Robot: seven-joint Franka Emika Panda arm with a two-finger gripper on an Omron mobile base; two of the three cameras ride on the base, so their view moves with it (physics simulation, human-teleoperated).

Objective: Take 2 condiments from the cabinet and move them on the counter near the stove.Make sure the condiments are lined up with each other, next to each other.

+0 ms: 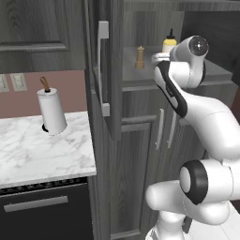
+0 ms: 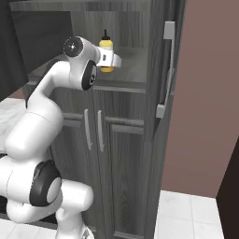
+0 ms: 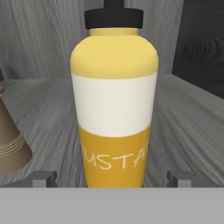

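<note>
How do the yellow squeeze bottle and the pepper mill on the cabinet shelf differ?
The yellow squeeze bottle is taller than the pepper mill. The bottle is yellow with a white band and a dark nozzle; the mill is plain brown wood with a knobbed top. The bottle stands just beyond the open end effector's fingertips; the mill stands clear of it, off to one side. Both stand upright on the shelf niche of the cabinet.

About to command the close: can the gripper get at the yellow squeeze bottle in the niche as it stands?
Probably yes. The gripper is open with its fingers still short of the yellow squeeze bottle, nothing between them. The pepper mill stands off to one side, apart from the bottle.
</note>
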